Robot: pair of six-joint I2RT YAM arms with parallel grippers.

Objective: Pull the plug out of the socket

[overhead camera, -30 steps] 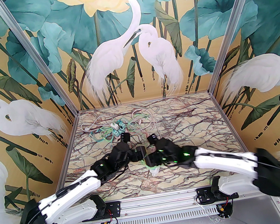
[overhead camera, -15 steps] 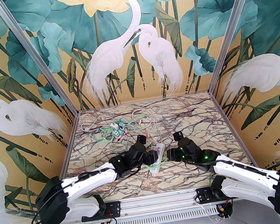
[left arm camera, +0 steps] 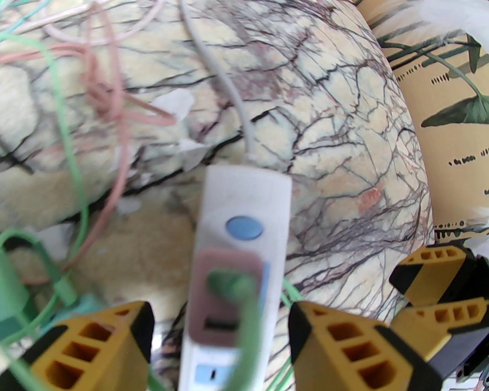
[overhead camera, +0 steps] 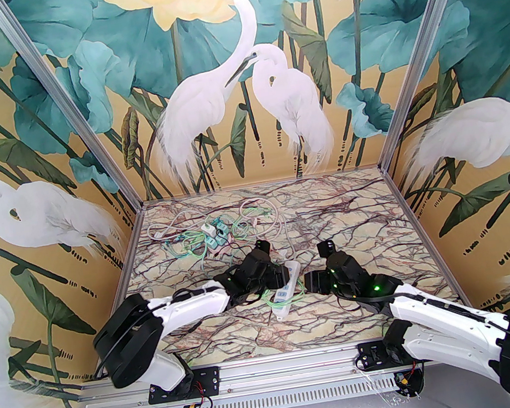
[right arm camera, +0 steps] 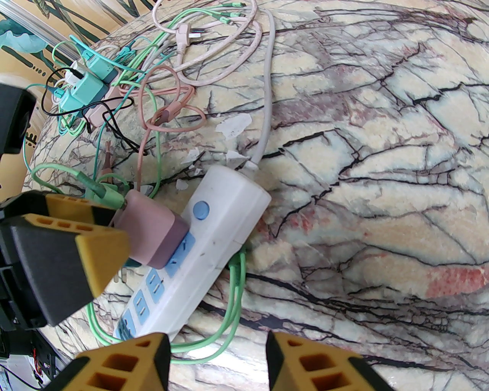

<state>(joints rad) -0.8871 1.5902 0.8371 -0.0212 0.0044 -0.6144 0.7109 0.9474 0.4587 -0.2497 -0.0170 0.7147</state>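
White power strip (right arm camera: 198, 244) lies loose on the worktop (overhead camera: 360, 239), near the front and about midway between the two arms, with a mauve plug (right arm camera: 153, 233) seated in the outlet next to its blue button. Left gripper (left arm camera: 219, 328) is down over that plug, jaws spread wide, one on each side of plug and strip, gripping nothing; I can't tell if either pad touches. Right gripper (right arm camera: 217, 359) hovers just beside the strip's right flank, jaws also apart and empty. So the plug is in the socket, nothing pulled yet. Risks as I see them: nothing pins the strip, so if the left jaws close and pull alone, the whole strip probably lifts or slides with the plug instead of letting go; the right side likely needs to clamp the body first. A green lead (left arm camera: 246, 336) comes out of the plug's top right between the left jaws, so closing could pinch the lead rather than the plug and slip. The cable heap (overhead camera: 208, 238) behind could snag and drag too.
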